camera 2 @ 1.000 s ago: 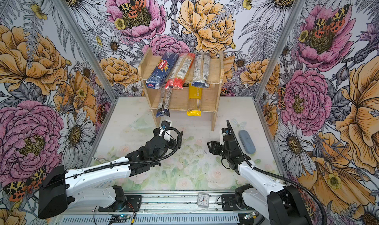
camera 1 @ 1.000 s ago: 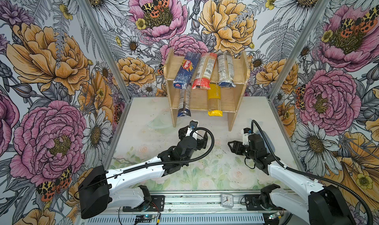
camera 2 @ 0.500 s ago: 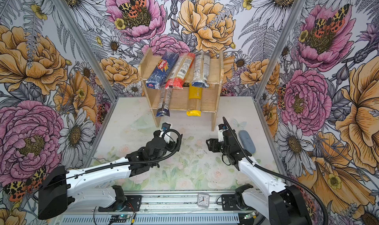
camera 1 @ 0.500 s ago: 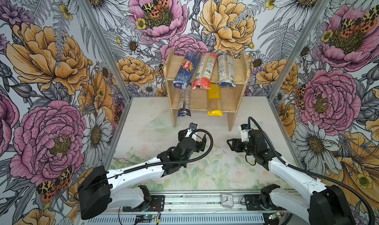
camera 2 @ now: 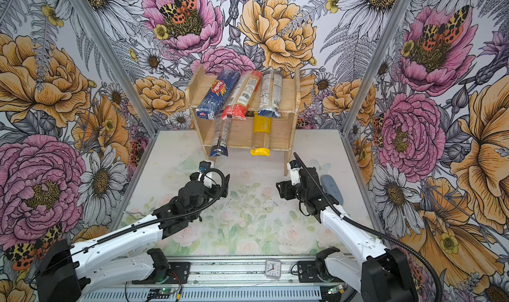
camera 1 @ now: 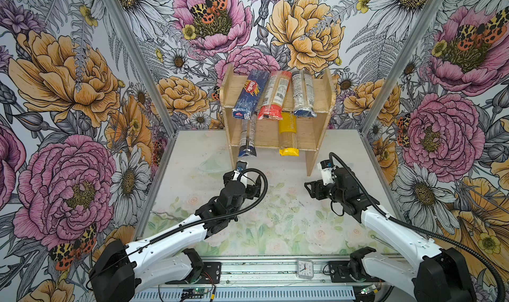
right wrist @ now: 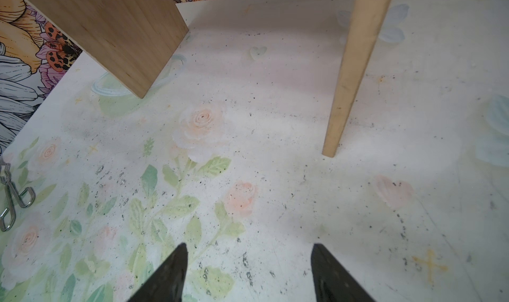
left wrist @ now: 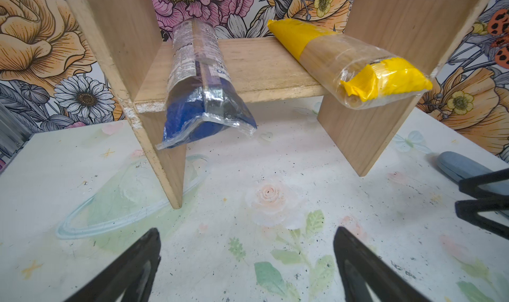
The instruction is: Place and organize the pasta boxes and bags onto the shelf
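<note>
All five packs in view are on the shelf (camera 1: pixel 327 94), which stands at the upper middle of both top views. The Barilla box (camera 1: pixel 249 94), the red-ended bag (camera 1: pixel 274 97) and a grey-labelled bag (camera 1: pixel 303 94) lie side by side on the upper tier. A second dark-ended bag (camera 1: pixel 247 139) and the yellow-ended bag (camera 1: pixel 287 135) lie on the lower tier, their near ends hanging over its front edge. No pack shows on the table (camera 1: pixel 275 226); a grey-blue oval object (camera 2: pixel 333 189) lies there, at the right, and a thin metal tool at the left. Placing therefore looks finished, and at most some straightening is left, since the box lies skewed. The left arm reaches from the lower left to mid-frame. The left gripper (left wrist: pixel 246 231) points up-frame toward the shelf's left leg, jaws spread wide and holding nothing. The right arm comes in from the lower right, and the right gripper (right wrist: pixel 249 245) is turned leftward toward the centre, near the right leg, jaws apart and empty.
</note>
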Tool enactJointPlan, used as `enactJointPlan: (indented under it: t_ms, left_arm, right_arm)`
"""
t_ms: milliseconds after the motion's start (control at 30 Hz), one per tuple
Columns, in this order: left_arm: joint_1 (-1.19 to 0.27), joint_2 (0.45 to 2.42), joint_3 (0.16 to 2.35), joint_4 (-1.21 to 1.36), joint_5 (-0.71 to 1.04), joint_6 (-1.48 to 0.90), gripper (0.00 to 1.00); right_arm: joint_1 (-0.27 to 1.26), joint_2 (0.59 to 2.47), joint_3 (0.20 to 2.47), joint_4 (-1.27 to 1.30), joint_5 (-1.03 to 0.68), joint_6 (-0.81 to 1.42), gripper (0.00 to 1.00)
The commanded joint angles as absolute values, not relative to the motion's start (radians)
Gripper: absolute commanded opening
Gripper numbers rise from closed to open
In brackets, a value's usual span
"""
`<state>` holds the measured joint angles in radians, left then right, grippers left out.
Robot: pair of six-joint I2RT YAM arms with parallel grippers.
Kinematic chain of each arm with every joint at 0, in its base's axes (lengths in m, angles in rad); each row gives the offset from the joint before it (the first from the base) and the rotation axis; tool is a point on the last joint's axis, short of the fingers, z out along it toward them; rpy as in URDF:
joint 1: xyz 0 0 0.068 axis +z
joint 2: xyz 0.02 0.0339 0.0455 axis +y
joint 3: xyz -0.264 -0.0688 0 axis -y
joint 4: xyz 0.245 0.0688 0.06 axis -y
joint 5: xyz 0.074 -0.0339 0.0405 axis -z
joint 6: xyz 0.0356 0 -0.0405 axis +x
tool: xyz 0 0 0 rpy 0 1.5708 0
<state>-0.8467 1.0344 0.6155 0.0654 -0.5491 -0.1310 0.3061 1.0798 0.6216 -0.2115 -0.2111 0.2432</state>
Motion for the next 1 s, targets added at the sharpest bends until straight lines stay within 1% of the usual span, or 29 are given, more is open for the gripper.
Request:
enactJointPlan:
  t_ms: [0, 300, 367, 433, 500, 633, 967]
  left_arm:
    - [-0.82, 0.999, 0.583, 0.054, -0.503, -0.119, 0.97]
    - [-0.764, 0.952, 0.541, 0.053, -0.452, -0.113, 0.97]
    - [-0.751, 0.945, 0.526, 0.071, -0.431, -0.095, 0.93]
    - [-0.736, 0.939, 0.51, 0.092, -0.409, -0.075, 0.91]
    - [-0.719, 0.936, 0.501, 0.104, -0.408, -0.071, 0.92]
    - [-0.672, 0.933, 0.499, 0.105, -0.397, -0.077, 0.99]
    - [-0.548, 0.933, 0.492, 0.122, -0.335, -0.075, 0.99]
  right_arm:
    - [0.299, 1.098, 0.663, -0.21, -0.168, 0.194, 0.72]
    - [0.285, 1.15, 0.686, -0.207, -0.139, 0.136, 0.72]
    - [0.282, 1.159, 0.686, -0.203, -0.118, 0.123, 0.72]
    - [0.273, 1.175, 0.688, -0.196, -0.11, 0.115, 0.73]
    - [0.264, 1.196, 0.689, -0.19, -0.109, 0.107, 0.73]
    - [0.255, 1.232, 0.695, -0.169, -0.107, 0.091, 0.73]
    - [0.222, 1.29, 0.709, -0.14, -0.109, 0.066, 0.73]
